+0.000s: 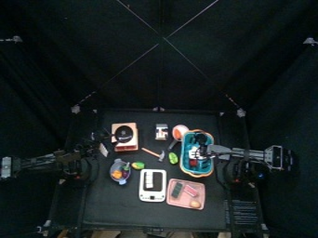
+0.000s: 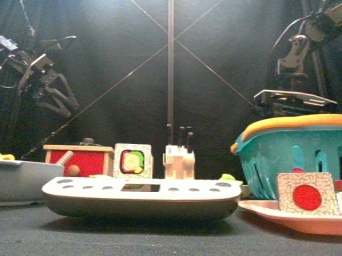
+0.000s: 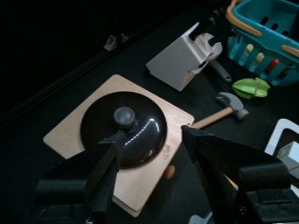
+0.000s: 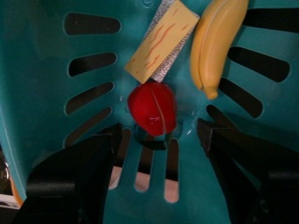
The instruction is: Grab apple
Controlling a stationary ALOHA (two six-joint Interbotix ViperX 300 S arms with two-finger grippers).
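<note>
The red apple (image 4: pixel 152 105) lies on the floor of the teal basket (image 4: pixel 70 79), next to a yellow banana (image 4: pixel 218 44) and an orange-yellow slice (image 4: pixel 163 39). My right gripper (image 4: pixel 162 133) is open inside the basket, with one jaw on each side of the apple's near end and not closed on it. In the top view the right arm reaches in over the basket (image 1: pixel 195 165) and leaves the apple in sight. My left gripper (image 3: pixel 152 140) is open and empty above a wooden board with a black pan (image 3: pixel 128 133) lid.
A white knife block (image 3: pixel 181 57), a toy hammer (image 3: pixel 228 105) and a green piece (image 3: pixel 251 86) lie between the board and the basket. A white register (image 1: pixel 152 183), a pink tray (image 1: pixel 187 193) and a grey bowl (image 1: pixel 119 172) stand along the front.
</note>
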